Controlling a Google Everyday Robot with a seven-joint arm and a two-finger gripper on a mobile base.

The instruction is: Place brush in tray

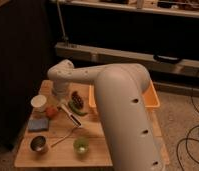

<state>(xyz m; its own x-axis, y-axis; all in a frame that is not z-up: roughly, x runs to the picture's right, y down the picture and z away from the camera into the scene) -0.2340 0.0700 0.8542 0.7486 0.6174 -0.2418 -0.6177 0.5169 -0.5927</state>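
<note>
The brush (68, 113) is a slim stick, pale at one end and dark at the other, lying diagonally on the wooden table (98, 155) between the orange ball and the dark lump. My gripper (58, 95) hangs from the white arm (118, 100) just above the brush's upper left end, and I see nothing held in it. The orange-yellow tray (154, 98) stands at the table's right side, with much of it hidden behind the arm.
A dark bumpy lump beside a curved green pepper (77, 101) sits right of the brush. A white cup (39, 103), an orange ball (52, 111) and a blue sponge (37, 124) lie to the left. A metal cup (39, 144), a spoon (64, 138) and a green cup (81, 146) are in front.
</note>
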